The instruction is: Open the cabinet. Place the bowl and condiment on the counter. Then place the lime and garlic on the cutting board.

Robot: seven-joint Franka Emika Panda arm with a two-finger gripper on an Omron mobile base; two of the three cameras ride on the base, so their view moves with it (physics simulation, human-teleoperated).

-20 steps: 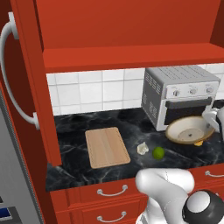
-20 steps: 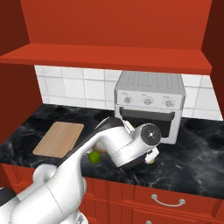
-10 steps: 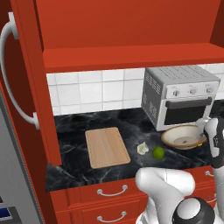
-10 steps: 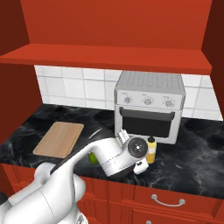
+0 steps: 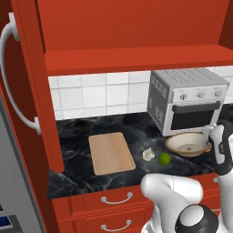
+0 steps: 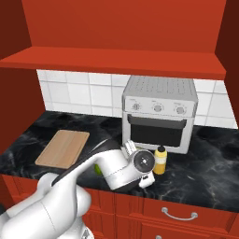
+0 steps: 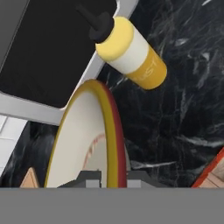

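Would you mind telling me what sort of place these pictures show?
A rendered home kitchen, it seems: a toaster oven stands on a black marble-look counter before white wall tiles, with red drawers beneath.

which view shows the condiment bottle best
The hand view: the condiment bottle is large and unobstructed, dark cap and label clear. The right base view shows it small, standing before the toaster oven.

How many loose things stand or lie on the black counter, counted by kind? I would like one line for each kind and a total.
Bowl: 0
Condiment bottle: 1
Lime: 1
Garlic: 1
Cutting board: 1
Toaster oven: 1
Total: 5
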